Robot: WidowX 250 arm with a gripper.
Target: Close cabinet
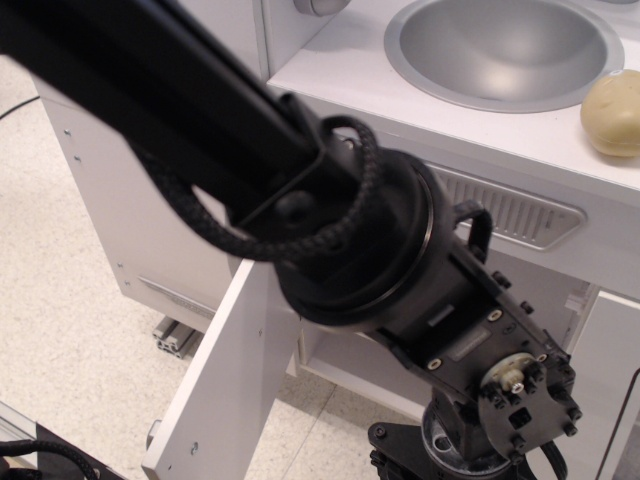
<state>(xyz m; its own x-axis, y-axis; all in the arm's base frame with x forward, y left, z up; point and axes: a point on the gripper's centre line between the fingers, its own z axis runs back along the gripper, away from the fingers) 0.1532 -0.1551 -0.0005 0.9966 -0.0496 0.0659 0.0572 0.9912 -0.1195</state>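
The cabinet is the white compartment under the counter; a strip of its inner floor [345,368] shows below my arm. Its wide flat white door [230,385] stands open, swung out toward the lower left, seen edge-on with small screw holes. A bit of its handle shows at the outer left edge; its hinges are hidden. My black arm and wrist [390,260] cover the middle of the view and reach down in front of the opening. The gripper [455,455] sits at the bottom edge, to the right of the door. Its fingers are hidden under the wrist.
A grey slotted vent panel [510,210] sits above the opening. On the counter are a metal sink bowl [500,50] and a pale yellow ball [614,112]. Another white door panel [610,380] is at the right. Black cables [40,455] lie on the floor.
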